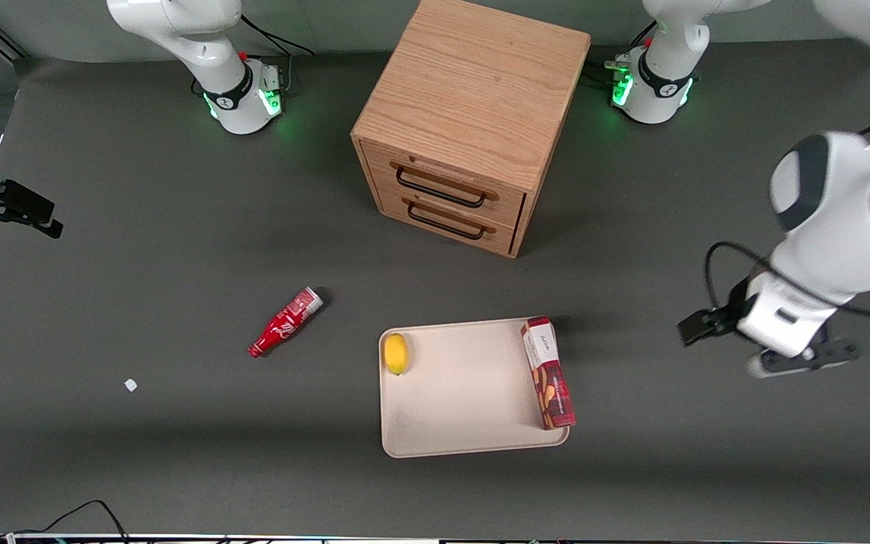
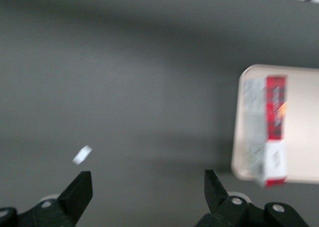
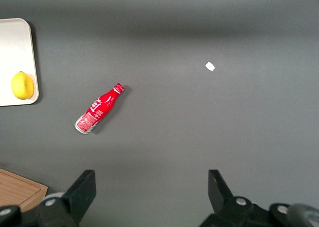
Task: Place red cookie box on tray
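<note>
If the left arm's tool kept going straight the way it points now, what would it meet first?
Probably just the bare dark grey table mat. The open left tool points down at it, off the cream-beige tray holding the slim dark-red cookie box; depth is uncertain.

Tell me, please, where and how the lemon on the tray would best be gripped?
Probably across its narrow middle, from straight above: the lemon lies lengthwise close to the rim of the tray, well apart from the red cookie box. The open gripper is off the tray, empty.
</note>
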Controlling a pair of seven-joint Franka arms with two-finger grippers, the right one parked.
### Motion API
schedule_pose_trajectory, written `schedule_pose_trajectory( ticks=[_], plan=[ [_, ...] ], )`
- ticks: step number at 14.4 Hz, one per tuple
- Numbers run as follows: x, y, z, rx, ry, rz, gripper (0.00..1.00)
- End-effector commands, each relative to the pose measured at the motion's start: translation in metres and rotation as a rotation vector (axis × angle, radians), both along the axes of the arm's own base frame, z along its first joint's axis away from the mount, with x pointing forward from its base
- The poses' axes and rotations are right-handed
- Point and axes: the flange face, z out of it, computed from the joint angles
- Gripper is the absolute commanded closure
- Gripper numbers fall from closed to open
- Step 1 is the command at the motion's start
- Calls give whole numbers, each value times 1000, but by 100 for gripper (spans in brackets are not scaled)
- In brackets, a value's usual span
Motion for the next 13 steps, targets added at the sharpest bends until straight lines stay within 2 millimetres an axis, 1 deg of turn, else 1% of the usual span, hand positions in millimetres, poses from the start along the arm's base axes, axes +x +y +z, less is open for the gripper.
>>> schedule_pose_trajectory(
  ticks=[1, 2, 4, 6, 7, 9, 10, 13],
  plan=[
    [-42, 30, 39, 34, 55, -42, 0],
    [-51, 40, 52, 45, 61, -60, 0],
    [-69, 52, 79, 42, 62, -67, 0],
    [-84, 54, 103, 18, 48, -65, 0],
    [-90, 57, 111, 14, 45, -64, 0],
    [-98, 53, 123, -21, 38, -58, 0],
    [-101, 56, 128, -23, 32, -49, 0],
    [-103, 55, 130, -21, 30, -51, 0]
  ],
)
